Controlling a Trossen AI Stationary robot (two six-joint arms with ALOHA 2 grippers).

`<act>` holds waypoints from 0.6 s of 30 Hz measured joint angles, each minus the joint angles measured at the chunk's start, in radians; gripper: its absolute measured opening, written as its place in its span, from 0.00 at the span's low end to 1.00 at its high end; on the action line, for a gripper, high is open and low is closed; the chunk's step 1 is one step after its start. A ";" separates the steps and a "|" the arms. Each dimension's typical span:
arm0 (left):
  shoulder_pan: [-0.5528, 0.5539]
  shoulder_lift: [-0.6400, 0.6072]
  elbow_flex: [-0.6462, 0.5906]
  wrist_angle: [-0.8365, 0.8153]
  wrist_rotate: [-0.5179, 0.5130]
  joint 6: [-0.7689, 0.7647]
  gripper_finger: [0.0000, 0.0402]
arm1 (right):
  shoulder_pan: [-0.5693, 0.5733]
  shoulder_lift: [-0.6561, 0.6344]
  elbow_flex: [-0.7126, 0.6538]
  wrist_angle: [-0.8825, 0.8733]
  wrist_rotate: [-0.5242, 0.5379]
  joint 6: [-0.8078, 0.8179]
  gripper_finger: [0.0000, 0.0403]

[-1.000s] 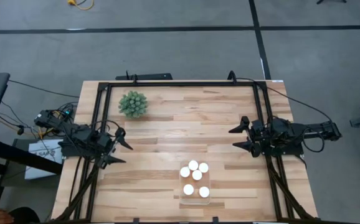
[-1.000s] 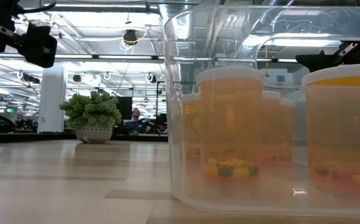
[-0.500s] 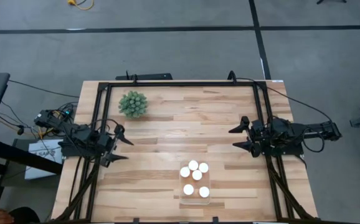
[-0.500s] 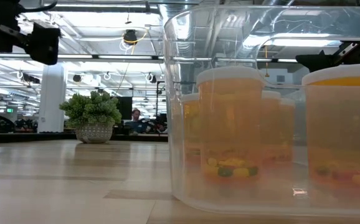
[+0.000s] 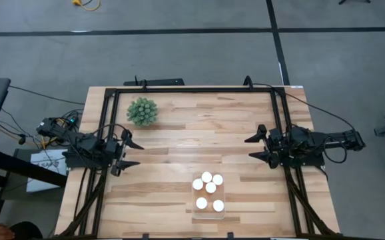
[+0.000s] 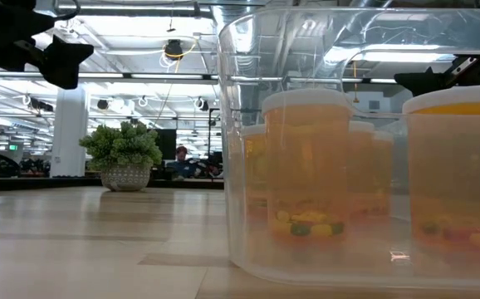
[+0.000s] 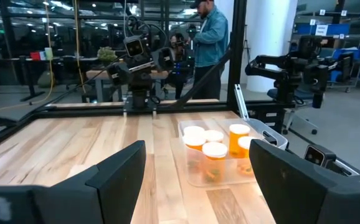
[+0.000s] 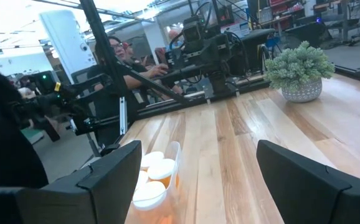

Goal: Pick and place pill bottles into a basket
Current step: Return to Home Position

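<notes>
Several orange pill bottles (image 5: 208,186) with white caps stand upright inside the clear basket (image 5: 209,208), which rests on the wooden table near its near edge, right of centre. The bottles also show in the low view (image 6: 306,170) and in the left wrist view (image 7: 214,152). My left gripper (image 5: 129,154) is open and empty above the table's left edge. My right gripper (image 5: 257,147) is open and empty above the table's right side.
A spiky green plant (image 5: 142,111) in a pot stands at the far left of the table. A black metal frame (image 5: 192,89) runs around the table's edges. People show in the room beyond the table (image 7: 208,37).
My left gripper has moved a little toward the table's far edge and has turned about its own axis; its fingers stay open. The bottles and the basket have kept still.
</notes>
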 joint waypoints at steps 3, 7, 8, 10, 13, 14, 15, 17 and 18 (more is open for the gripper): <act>0.000 0.000 0.000 0.000 0.002 -0.011 0.69 | 0.000 0.000 0.000 0.000 0.000 0.000 0.77; 0.000 0.000 0.000 0.000 0.003 -0.013 0.69 | 0.000 0.000 0.000 0.000 0.000 0.000 0.77; 0.000 0.000 0.000 0.000 0.003 -0.013 0.69 | 0.000 0.000 0.000 0.000 0.000 0.000 0.77; 0.000 0.000 0.000 0.000 0.003 -0.013 0.69 | 0.000 0.000 0.000 0.000 0.000 0.000 0.77; 0.000 0.000 0.000 0.000 0.003 -0.014 0.69 | 0.000 0.000 0.000 0.000 0.000 0.000 0.77; 0.000 0.000 0.000 0.000 0.003 -0.014 0.69 | 0.000 0.000 0.000 0.000 0.000 0.000 0.77; 0.000 0.000 0.000 0.000 0.003 -0.014 0.69 | 0.000 0.000 0.000 0.000 0.000 0.000 0.77; 0.000 0.000 0.000 0.000 0.003 -0.015 0.69 | 0.000 0.000 0.000 0.000 0.000 0.000 0.77; 0.000 0.000 0.000 0.000 0.003 -0.015 0.69 | 0.000 0.000 0.000 0.000 0.000 0.000 0.77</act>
